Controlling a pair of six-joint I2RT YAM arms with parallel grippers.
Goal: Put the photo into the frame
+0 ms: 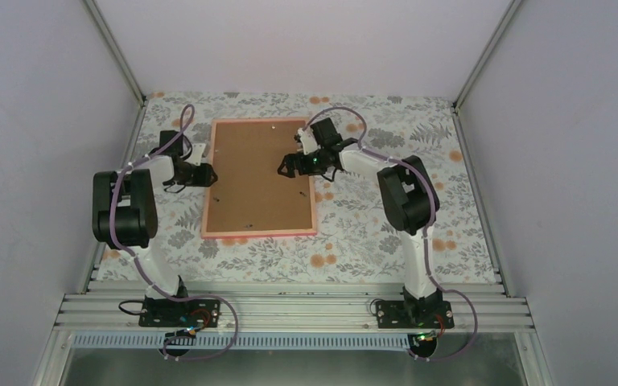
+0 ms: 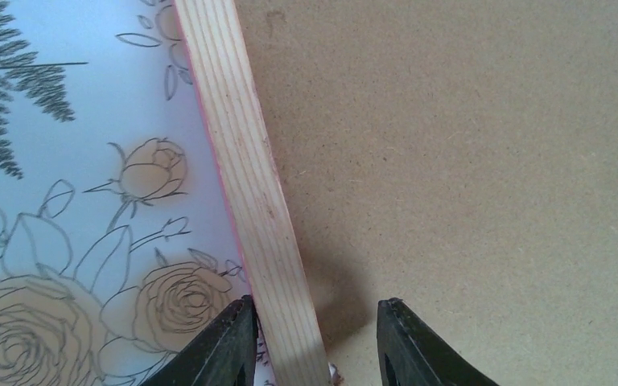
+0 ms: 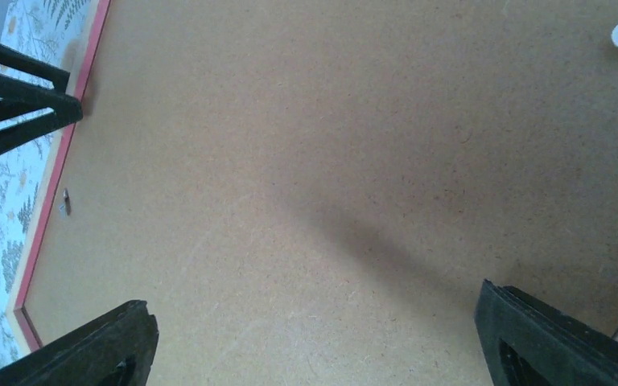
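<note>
Left hand (image 2: 315,305) sits narrowly parted astride one rail of the frame (image 1: 259,232), face down on the counter (image 1: 370,233) with backing board (image 1: 257,173) seated; right hand (image 3: 312,297) hovers wide above it; photo unseen, presumably beneath, so task judged near done.

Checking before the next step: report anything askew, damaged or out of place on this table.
Nothing stands out. The pink-edged wooden picture frame lies flat, face down on the floral tablecloth, its brown fibreboard backing board sitting squarely inside. No damage shows; the photo is not in view.
</note>
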